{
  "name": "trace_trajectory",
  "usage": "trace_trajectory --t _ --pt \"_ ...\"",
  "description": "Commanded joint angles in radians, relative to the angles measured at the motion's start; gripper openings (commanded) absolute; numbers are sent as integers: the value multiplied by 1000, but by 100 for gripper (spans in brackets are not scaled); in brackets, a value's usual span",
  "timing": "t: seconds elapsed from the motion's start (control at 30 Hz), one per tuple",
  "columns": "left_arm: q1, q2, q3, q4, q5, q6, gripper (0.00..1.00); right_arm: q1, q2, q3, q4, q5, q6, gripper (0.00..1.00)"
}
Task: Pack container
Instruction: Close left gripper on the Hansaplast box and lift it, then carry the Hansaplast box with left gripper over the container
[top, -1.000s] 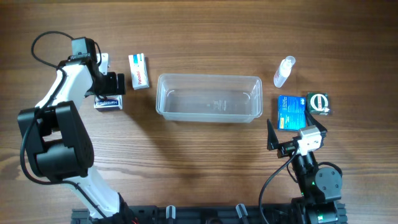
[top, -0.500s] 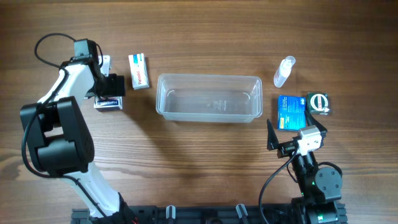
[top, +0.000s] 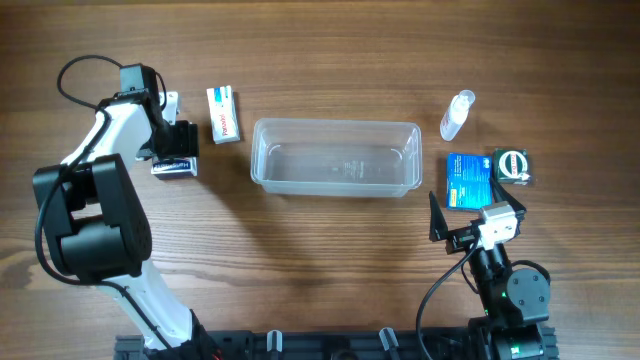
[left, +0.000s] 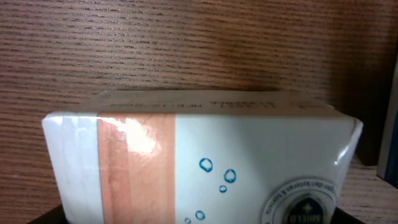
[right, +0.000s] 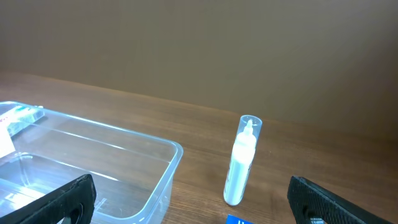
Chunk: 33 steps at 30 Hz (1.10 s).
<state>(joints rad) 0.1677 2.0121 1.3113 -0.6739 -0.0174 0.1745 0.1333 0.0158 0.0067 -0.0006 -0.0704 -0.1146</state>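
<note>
Clear container (top: 335, 157) empty, so first pick seems underway: left pincer (top: 177, 153) at white box (left: 205, 155), can't tell if clamped, right pincer (right: 189, 202) apart; next likely needs secure lift.

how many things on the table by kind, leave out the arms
clear container: 1
small boxes: 4 (white with red print, white with blue print, blue, dark green)
clear bottle: 1
total: 6
</note>
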Motion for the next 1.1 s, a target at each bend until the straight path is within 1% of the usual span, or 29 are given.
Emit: trace_trajectory --t 0.0,0.27,0.5,0.57,0.63,0.73,0.93,1.0,1.07 --pt "8 11 15 -8 4 5 78 -8 -2 -2 3 5 -10 100" --pt "8 -40 19 -14 -45 1 79 -8 -2 -2 3 5 -10 100" --pt "8 -141 19 -23 -45 -6 74 -8 -2 -2 3 5 -10 100" --pt "6 -164 19 -26 -44 -33 75 -8 -2 -2 3 6 -10 100" --pt "4 -197 19 -32 -42 -87 74 -8 -2 -2 3 5 -10 100" --pt "-3 -240 19 -45 -16 -116 72 -8 -2 -2 3 5 -10 100" --pt "-66 -347 19 -78 10 -140 72 -8 -2 -2 3 5 -10 100" --pt "-105 -384 19 -84 10 -161 72 -8 -2 -2 3 5 -10 100" --pt "-172 -426 19 -84 9 -166 73 -8 -2 -2 3 5 -10 100"
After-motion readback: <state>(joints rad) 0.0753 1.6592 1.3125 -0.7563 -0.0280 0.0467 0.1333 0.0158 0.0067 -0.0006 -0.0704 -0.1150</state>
